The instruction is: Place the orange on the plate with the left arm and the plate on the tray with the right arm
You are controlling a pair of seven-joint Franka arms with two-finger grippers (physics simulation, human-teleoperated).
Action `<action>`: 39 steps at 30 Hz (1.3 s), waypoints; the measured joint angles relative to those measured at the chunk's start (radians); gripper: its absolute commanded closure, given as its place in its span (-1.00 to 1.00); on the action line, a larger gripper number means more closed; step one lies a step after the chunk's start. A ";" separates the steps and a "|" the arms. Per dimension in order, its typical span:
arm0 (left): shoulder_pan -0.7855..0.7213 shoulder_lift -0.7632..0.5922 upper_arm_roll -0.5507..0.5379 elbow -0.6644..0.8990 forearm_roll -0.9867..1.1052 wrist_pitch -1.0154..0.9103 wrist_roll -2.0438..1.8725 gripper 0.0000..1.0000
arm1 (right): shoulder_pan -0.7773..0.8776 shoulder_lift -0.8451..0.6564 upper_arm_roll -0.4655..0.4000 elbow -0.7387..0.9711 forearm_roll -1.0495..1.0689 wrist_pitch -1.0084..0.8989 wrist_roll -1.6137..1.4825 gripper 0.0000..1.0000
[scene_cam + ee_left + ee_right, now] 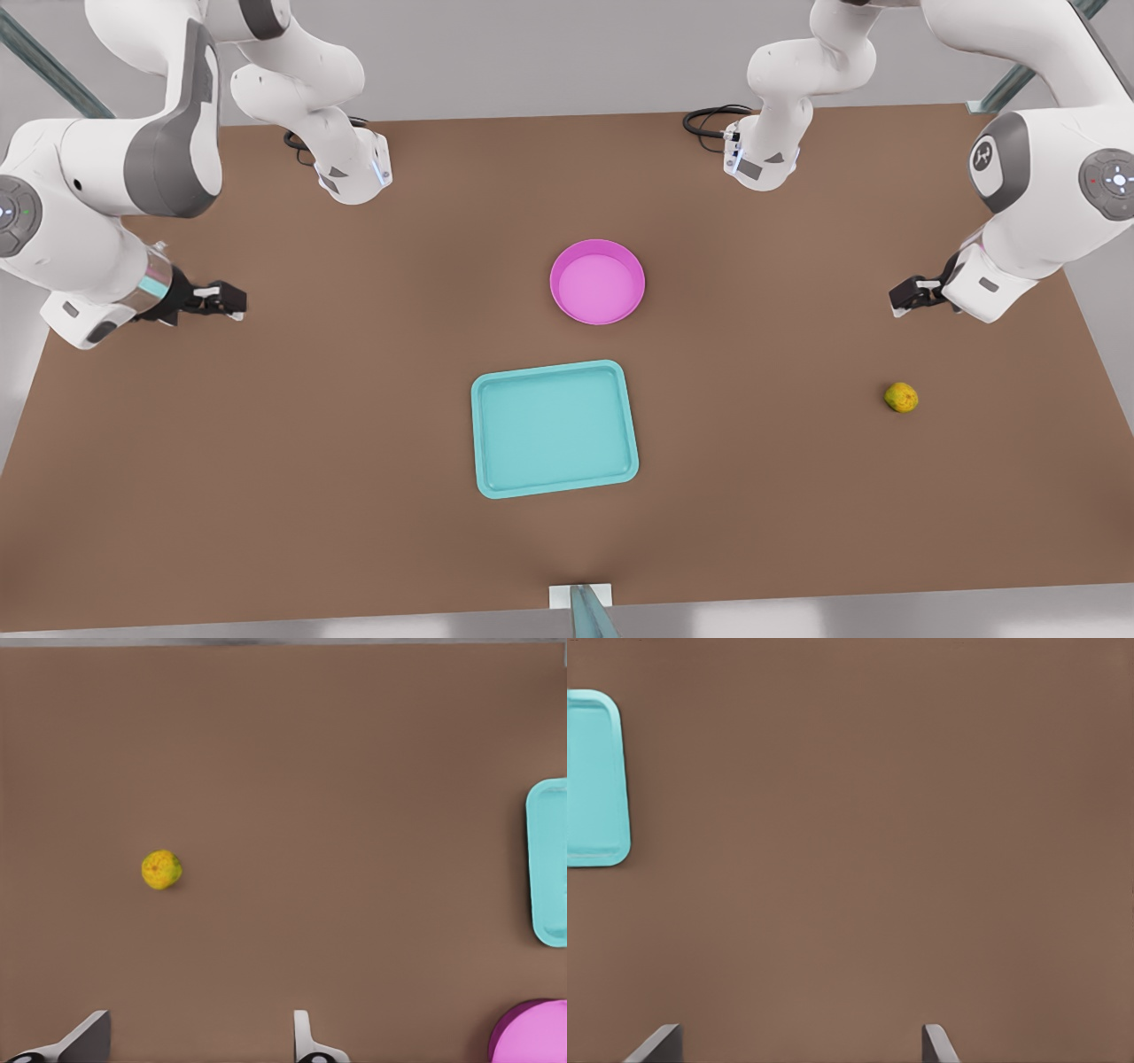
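The orange (901, 397) lies alone on the tabletop (266, 425), near the left gripper (905, 296) — fingers apart, empty. The plate (597, 282) sits just beside the tray (555, 428). The right gripper (232, 301) hovers well apart, fingers apart too.

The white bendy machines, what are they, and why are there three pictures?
They are two robot arms, each ending in a two-finger gripper. The front view looks down on the brown table. The other two pictures come from cameras on the wrists. The left gripper, on the front view's right, is open near the small yellow-orange orange. The right gripper, opposite, is open too. In the middle lie the round pink plate and, beside it, the rectangular teal tray. Nothing is held yet.
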 measured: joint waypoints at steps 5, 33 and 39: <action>-0.001 0.137 0.033 -0.010 0.001 0.008 -0.013 -1.00 | -0.011 0.003 -0.003 0.005 0.003 0.019 -0.003 -1.00; 0.180 0.633 0.104 -0.057 0.041 0.528 0.160 -1.00 | -0.009 0.007 -0.003 0.006 -0.016 0.036 -0.014 -1.00; 0.187 0.661 0.104 -0.056 0.044 0.541 0.189 -1.00 | -0.010 0.007 -0.004 0.011 -0.017 0.036 -0.016 -1.00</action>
